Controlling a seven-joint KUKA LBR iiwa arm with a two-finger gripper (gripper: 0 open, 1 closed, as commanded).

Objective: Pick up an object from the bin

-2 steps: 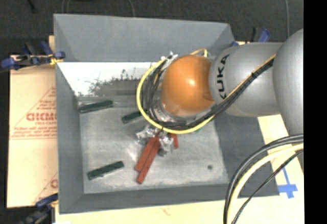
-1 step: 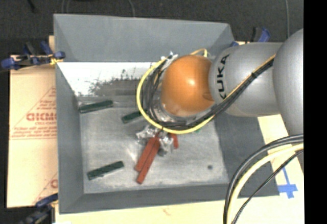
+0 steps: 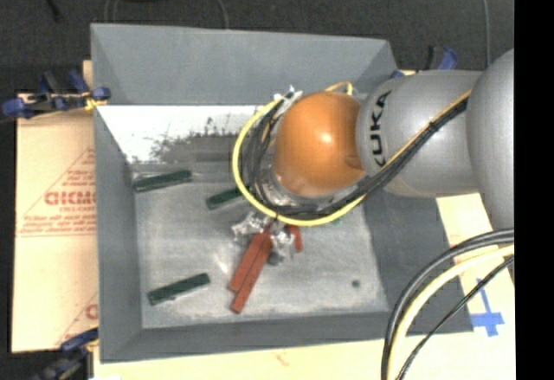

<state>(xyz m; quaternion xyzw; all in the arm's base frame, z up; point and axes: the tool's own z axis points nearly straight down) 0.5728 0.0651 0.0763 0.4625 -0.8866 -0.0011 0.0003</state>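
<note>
Glossy orange dome abv hand at flat red bar; grip can't tell.

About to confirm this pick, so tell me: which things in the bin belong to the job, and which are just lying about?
In the job: gripper, low in the middle of the bin; red-brown bar, its upper end at the gripper.
Lying about: upper-left green bar; lower-left green bar; short green bar just left of the gripper.
</note>
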